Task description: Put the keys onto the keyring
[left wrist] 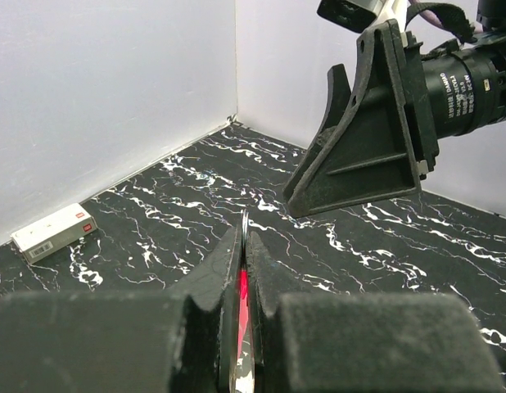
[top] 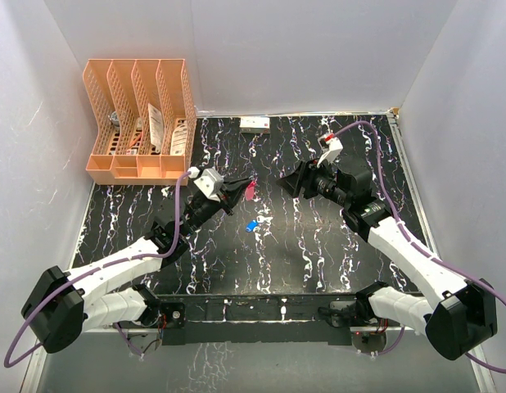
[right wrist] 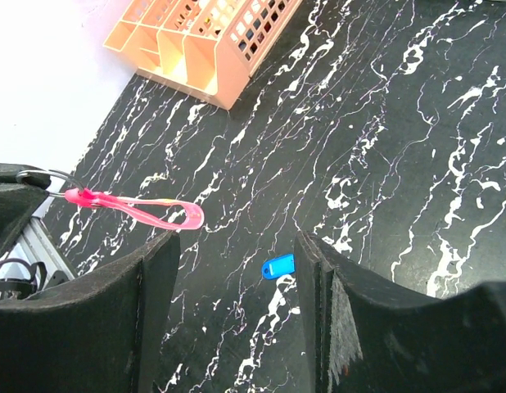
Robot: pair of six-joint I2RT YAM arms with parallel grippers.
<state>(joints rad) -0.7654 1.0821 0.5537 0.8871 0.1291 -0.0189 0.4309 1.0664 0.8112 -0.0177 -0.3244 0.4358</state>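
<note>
My left gripper (top: 234,196) is shut on the keyring, held above the table. Its thin metal ring (left wrist: 246,219) sticks out between the shut fingertips, and the red-pink strap (top: 250,191) hangs past them. In the right wrist view the strap (right wrist: 138,209) and ring (right wrist: 38,176) show at the left. The blue-headed key (top: 252,225) lies on the black marbled table with the silvery-white key (top: 265,219) just right of it. My right gripper (top: 292,182) is open and empty, facing the left gripper. Below and between its fingers lies the blue key (right wrist: 278,266). The silvery key is hidden there.
An orange file organiser (top: 138,115) stands at the back left and also shows in the right wrist view (right wrist: 204,41). A small white box (top: 255,124) lies at the back wall and shows in the left wrist view (left wrist: 54,232). White walls enclose the table.
</note>
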